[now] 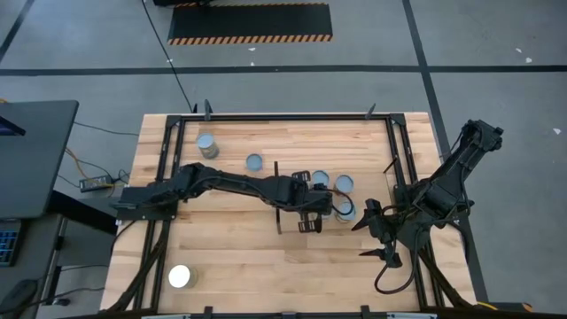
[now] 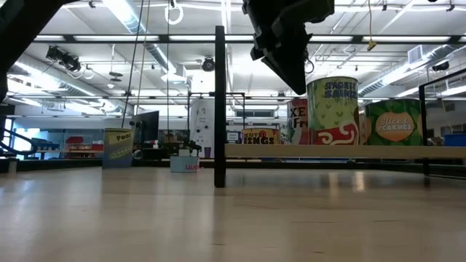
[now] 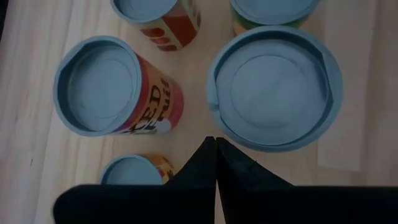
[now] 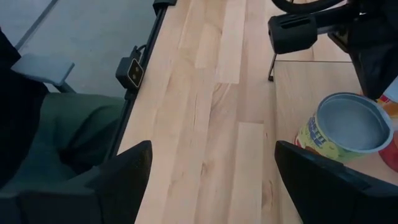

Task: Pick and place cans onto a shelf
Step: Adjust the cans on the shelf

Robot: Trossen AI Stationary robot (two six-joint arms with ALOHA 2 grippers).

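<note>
Cans all upright, round tops facing up: a cluster (image 1: 344, 184) on the shelf (image 1: 372, 155), three loose on the planked desk (image 1: 248, 257) — two (image 1: 206, 145) near the far edge, one white-glaring (image 1: 180, 276) at the near left. Left gripper (image 1: 312, 219) hovers over the cluster, fingers (image 3: 214, 168) clenched, empty. Right gripper (image 1: 379, 232) waits beside the shelf, fingers (image 4: 317, 174) released. Left arm hides part of the cluster. Warehouse-like room behind, ceiling lights.
</note>
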